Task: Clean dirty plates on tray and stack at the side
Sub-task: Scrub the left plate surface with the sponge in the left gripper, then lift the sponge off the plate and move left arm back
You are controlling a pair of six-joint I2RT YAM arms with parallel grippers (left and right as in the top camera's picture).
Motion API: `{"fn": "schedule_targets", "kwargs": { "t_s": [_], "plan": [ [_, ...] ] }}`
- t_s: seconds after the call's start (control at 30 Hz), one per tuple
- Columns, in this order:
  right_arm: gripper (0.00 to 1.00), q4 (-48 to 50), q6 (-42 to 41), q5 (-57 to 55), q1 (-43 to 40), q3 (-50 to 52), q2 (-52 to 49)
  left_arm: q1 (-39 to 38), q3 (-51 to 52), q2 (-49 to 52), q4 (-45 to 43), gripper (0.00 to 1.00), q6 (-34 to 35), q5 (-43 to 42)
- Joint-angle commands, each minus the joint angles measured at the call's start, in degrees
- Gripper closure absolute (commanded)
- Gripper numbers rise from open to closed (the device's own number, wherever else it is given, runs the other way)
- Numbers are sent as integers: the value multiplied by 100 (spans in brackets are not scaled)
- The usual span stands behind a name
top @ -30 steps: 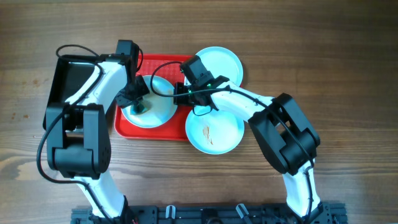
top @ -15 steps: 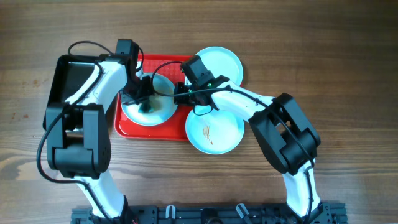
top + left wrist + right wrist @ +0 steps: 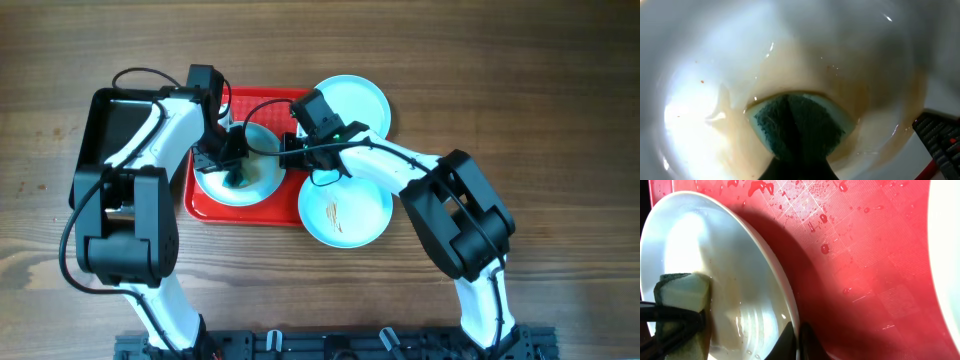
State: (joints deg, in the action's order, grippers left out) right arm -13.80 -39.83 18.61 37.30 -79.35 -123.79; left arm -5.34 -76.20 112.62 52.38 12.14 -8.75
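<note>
Wet scrub, mid-stroke

Left of centre, on the red tray (image 3: pixel 205 207), the left claw (image 3: pixel 232 166) pinches a green sponge (image 3: pixel 799 122) into the plate (image 3: pixel 260 180). The right claw (image 3: pixel 290 150) nips its rim. Best sweep the brown film (image 3: pixel 875 90) outward, firmly.

L hand (image 3: pixel 236 166) w/ sponge (image 3: pixel 240 180) slid right, toward plate (image 3: pixel 212 186) centre.

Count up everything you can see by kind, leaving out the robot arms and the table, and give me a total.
Plates: 3
Red tray: 1
Black tray: 1
Sponge: 1
Total: 6
</note>
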Motion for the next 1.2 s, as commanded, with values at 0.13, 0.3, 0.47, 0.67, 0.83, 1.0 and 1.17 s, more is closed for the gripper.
{"fn": "schedule_targets", "kwargs": {
  "t_s": [0.13,0.3,0.47,0.67,0.83,1.0,1.17],
  "plan": [
    [96,-796,546,-256,-20,-498,-223,-7,-52,76,-420,96,-122,-83],
    [96,-1014,629,-396,-20,-605,-223,-7,-52,76,-529,96,-31,-85],
    [96,-1023,634,-352,-20,-616,-223,192,-396,72,-177,96,52,-396],
    [96,-1023,643,-315,-22,-616,-223,927,-1399,72,455,96,-323,-1034],
    [94,-1021,647,-310,-22,-616,-221,1294,-1853,37,728,96,-319,-1034],
    [83,-990,654,-208,-20,-614,-232,1335,-1851,39,723,96,-319,-901],
    [88,-1005,376,-249,-13,-544,-306,1335,-1851,42,721,96,-319,-787]
  ]
}}
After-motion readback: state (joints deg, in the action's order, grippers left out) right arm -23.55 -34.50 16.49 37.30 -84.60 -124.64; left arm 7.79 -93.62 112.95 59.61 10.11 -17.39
